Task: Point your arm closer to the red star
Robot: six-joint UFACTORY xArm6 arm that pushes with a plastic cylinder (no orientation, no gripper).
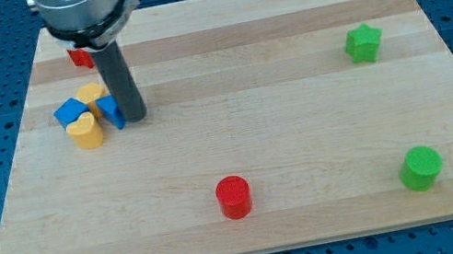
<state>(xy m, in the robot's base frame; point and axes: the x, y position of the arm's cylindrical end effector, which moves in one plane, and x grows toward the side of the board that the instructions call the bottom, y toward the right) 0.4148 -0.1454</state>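
Note:
A red block (81,57), mostly hidden behind my arm, lies near the board's top left; its shape cannot be made out. My tip (135,118) rests on the board below and to the right of it, right beside a blue block (111,111). A cluster sits just left of the tip: a blue block (70,112), a yellow block (91,94) and a yellow heart-like block (85,131).
A red cylinder (233,197) stands at the bottom centre. A green star (363,43) lies at the upper right and a green cylinder (421,167) at the lower right. The wooden board (299,114) lies on a blue perforated table.

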